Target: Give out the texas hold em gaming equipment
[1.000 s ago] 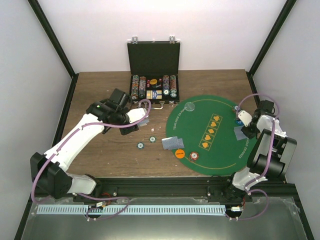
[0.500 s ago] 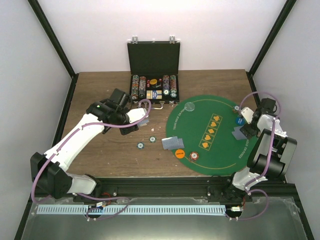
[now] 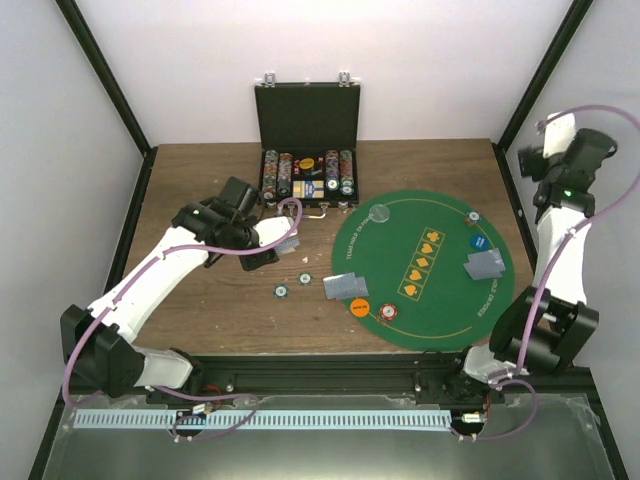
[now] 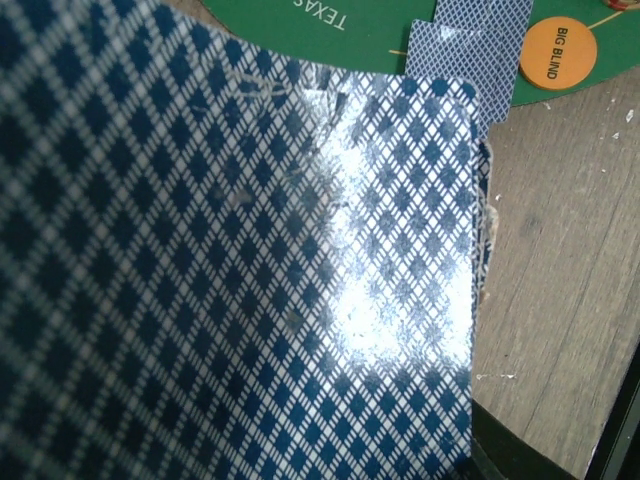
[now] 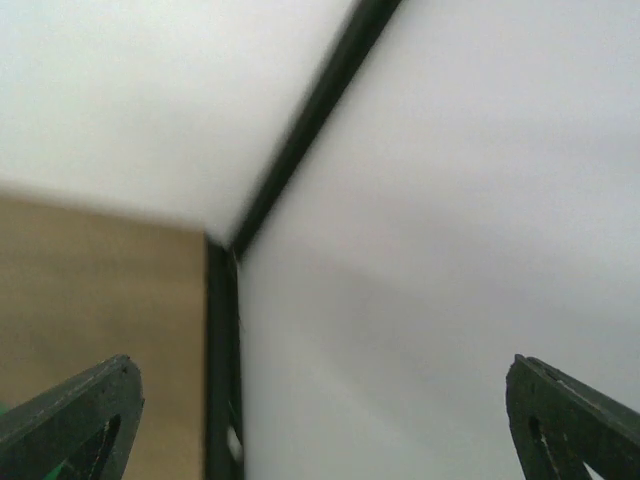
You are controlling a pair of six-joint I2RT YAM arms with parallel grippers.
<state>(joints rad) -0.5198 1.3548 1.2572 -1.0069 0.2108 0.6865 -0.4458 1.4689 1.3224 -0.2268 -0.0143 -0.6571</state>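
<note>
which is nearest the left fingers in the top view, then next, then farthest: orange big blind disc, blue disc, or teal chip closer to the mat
From the left fingers, shut on a playing card:
1. teal chip, just toward the near edge.
2. orange disc, at the green mat's near-left rim.
3. blue disc, on the mat's right side.

walls: plain white | posts: black | table: brown wood

Top camera looks down from behind my bases, whole table in frame. Left wrist camera sits tight on a card, sharing the orange disc, upper right. Right wrist camera faces the corner post.
</note>
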